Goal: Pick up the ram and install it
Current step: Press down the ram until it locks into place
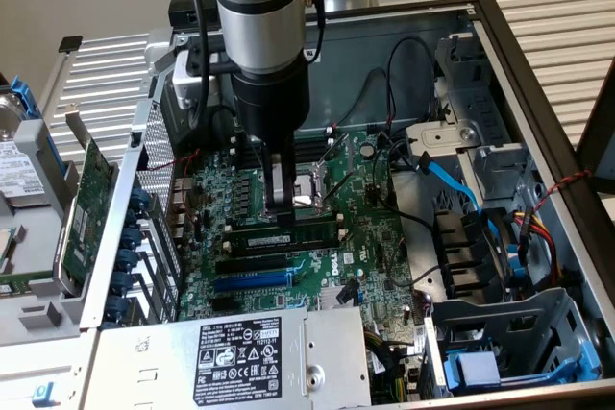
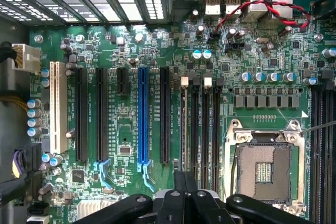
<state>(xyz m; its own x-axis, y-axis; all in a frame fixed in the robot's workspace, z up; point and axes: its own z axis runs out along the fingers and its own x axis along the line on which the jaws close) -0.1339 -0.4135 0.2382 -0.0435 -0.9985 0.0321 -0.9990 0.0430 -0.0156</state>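
Right then, my tool (image 1: 280, 210) sat clenched directly over the ram (image 1: 279, 237), whose length ran along the motherboard's (image 1: 384, 256) slots.

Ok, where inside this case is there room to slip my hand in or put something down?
Flat and bare: the top of the power supply, bordered by the motherboard and the case edge. A grey floor strip lies between motherboard and drive cage, though cables cross it. Crowded: around the gripper, low over the ram.
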